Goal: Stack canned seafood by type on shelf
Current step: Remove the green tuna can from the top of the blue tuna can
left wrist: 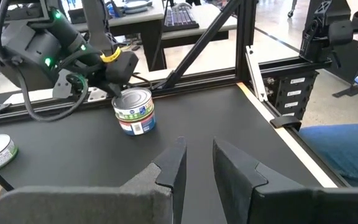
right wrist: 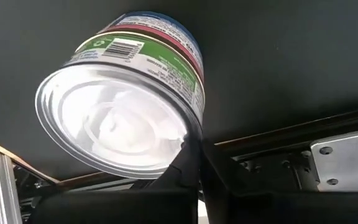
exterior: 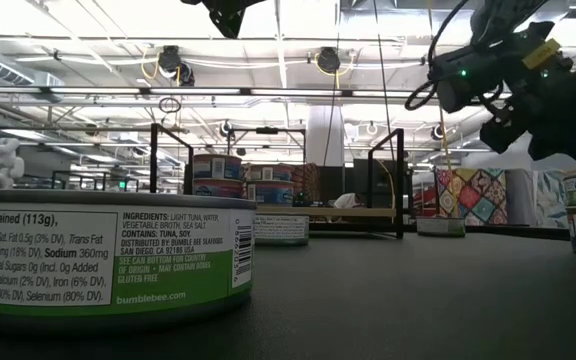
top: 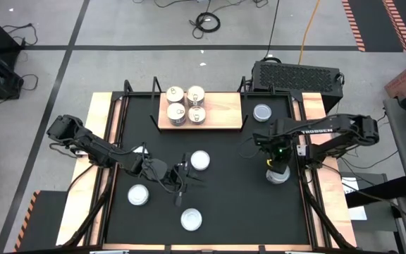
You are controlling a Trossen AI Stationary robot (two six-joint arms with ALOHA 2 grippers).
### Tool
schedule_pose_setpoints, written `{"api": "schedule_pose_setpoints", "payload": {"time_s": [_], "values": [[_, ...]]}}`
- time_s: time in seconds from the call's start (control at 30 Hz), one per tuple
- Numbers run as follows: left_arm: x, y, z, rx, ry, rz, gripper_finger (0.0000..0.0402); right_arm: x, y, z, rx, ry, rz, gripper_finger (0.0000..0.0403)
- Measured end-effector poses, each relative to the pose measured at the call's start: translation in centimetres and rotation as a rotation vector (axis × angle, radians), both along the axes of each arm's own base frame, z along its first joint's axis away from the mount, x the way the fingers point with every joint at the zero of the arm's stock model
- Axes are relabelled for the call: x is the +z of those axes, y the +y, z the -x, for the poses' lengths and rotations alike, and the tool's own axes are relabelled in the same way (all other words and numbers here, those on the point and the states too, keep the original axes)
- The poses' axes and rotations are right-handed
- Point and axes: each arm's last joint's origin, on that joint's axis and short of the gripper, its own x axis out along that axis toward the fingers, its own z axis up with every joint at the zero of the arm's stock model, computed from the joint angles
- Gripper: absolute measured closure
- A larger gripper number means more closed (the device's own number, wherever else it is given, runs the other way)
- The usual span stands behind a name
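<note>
a tin (top: 278, 175) stands near the right edge of the black table (top: 231, 204), on top of a second tin, as the left wrist view shows. the right gripper (top: 279, 168) is down at this pair; its fingers are pressed together, and in its own wrist view the tin's silvery top sits just beside one dark finger (right wrist: 188, 165), so whether the tin is pinched or only touched cannot be told. the left gripper (top: 182, 176) waits near the middle of the table, its fingers a little apart and holding nothing.

the shelf (top: 220, 113) lies at the far edge of the table and carries four stacks of tins (top: 186, 104) grouped at its left end; its right half is bare. one more tin (top: 262, 112) stands on the table just beside the shelf's right end, and three others (top: 200, 160) are scattered near the left gripper.

for the step in hand, a firm hold across the tin's side wall is probably needed before any lift. since the fingers appear shut beside the tin, they would likely be reopened and set astride it. a straight lift is advised so the tin below is not dragged over. the label is best checked, so that the tin is set on its own kind.
</note>
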Motion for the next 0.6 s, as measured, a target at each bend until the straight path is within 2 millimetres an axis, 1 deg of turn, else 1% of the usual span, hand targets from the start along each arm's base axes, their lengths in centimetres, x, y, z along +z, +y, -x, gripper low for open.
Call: {"api": "schedule_pose_setpoints", "payload": {"time_s": [0.13,0.33,0.47,0.6], "values": [[0.0,0.0,0.0,0.000,0.000,0.000,0.0320,1.1,0.1,-0.2,-0.010,-0.099,-0.017,0.0402],[0.0,0.0,0.0,0.000,0.000,0.000,0.0320,2.8,0.3,0.0,-0.017,-0.199,-0.015,0.0402],[0.0,0.0,0.0,0.000,0.000,0.000,0.0320,3.3,0.2,-0.1,-0.020,-0.246,-0.005,0.0402],[0.0,0.0,0.0,0.000,0.000,-0.001,0.0320,3.3,0.1,-0.2,-0.015,-0.262,0.024,0.0402]]}}
